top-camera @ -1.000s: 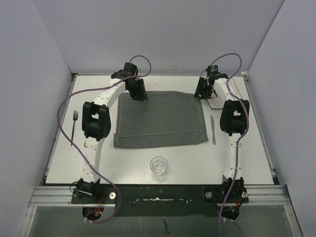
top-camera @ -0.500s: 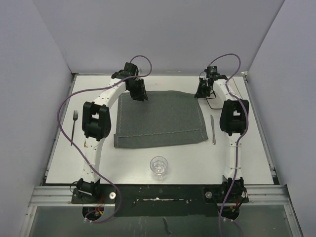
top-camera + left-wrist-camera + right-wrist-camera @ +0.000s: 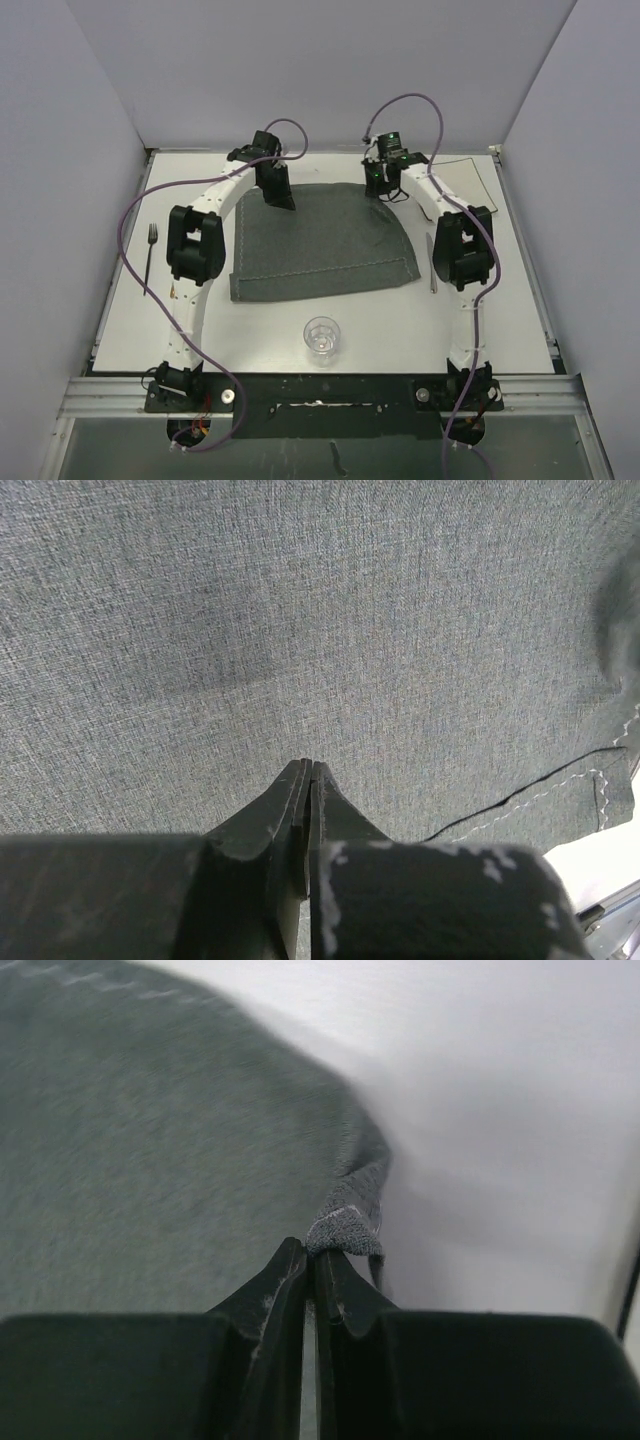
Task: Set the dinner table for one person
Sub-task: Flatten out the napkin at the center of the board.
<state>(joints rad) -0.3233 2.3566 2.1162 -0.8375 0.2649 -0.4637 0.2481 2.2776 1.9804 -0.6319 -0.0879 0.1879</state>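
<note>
The white surface [image 3: 520, 300] filled the middle of the overhead view. It carried a grey placemat [image 3: 320, 245] at its centre, with a fork [image 3: 150, 258] at 9 o'clock of it, a knife [image 3: 432, 268] at 3 and a glass [image 3: 321, 336] at 6. The right tool [image 3: 312, 1250] was clamped on the placemat's bunched 1 o'clock corner, while the left tool [image 3: 308, 770], jaws together, sat at the 11 o'clock corner, and I could not tell whether it pinched any cloth.
</note>
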